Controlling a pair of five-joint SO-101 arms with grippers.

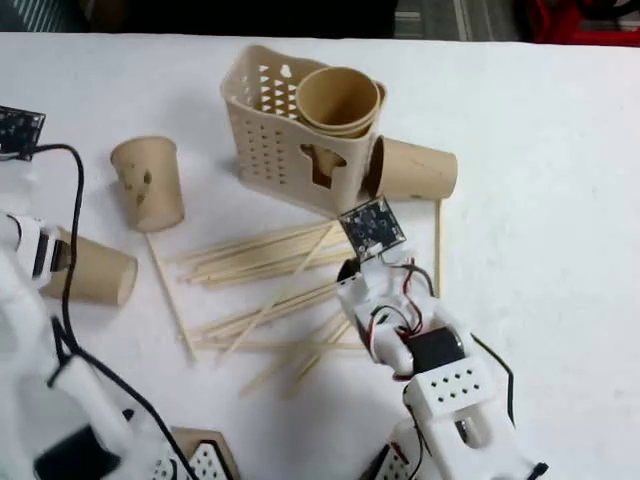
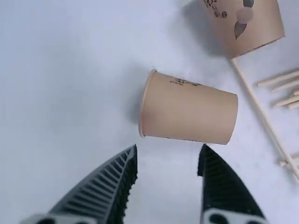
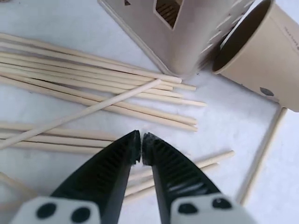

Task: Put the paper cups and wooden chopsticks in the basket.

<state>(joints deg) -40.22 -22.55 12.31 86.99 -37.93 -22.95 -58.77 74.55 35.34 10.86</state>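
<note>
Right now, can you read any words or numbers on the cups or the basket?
Left lying cup: a short dark line of print near its rim, too small to read.
Standing cup: dark blotchy marks, no letters I can make out.
Basket: no writing, just holes.
Third cup, beside the basket: a small dark mark, unreadable.

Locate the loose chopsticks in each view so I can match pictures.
High view: chopsticks strewn in front of the basket.
Left wrist view: stick ends beyond the tipped cup ahead of the open left claw.
Right wrist view: spread beneath the shut right claw, beside the basket.
Landmark: the basket links high and right wrist; the tipped cup, high and left.
</note>
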